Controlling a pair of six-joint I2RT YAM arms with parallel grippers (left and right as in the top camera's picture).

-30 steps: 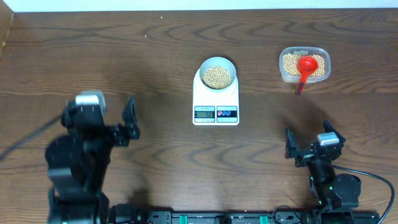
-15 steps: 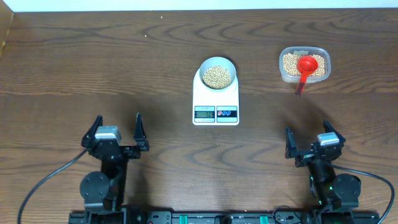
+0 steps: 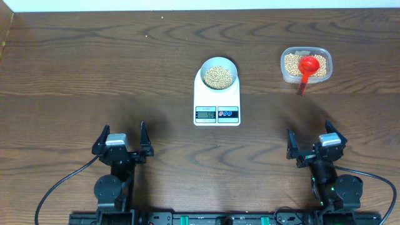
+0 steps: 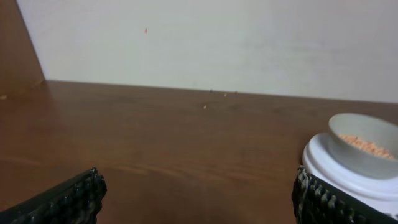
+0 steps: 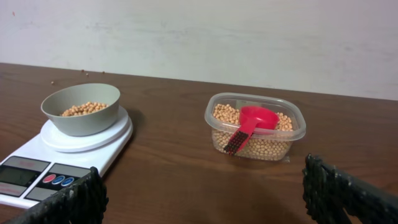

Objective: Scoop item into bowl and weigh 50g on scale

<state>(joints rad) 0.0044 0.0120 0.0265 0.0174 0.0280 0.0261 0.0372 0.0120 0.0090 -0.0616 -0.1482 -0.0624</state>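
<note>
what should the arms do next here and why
Probably hold both arms at rest rather than scoop more: the bowl on the scale holds beans, the red scoop lies in the tub, and the left gripper and right gripper sit open and empty. The display is too small to read.

bowl (image 5: 81, 122) on scale (image 5: 109, 153), scoop (image 5: 257, 118) in tub (image 5: 274, 150)

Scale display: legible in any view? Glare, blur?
Overhead: display evenly lit, no glare, but the digits are too small to read. Right wrist: the display sits at the lower left at a shallow angle, dim grey, digits not legible; bowl and beans crisp. Left wrist: slightly soft, scale cut by the right edge, display not in view.
</note>
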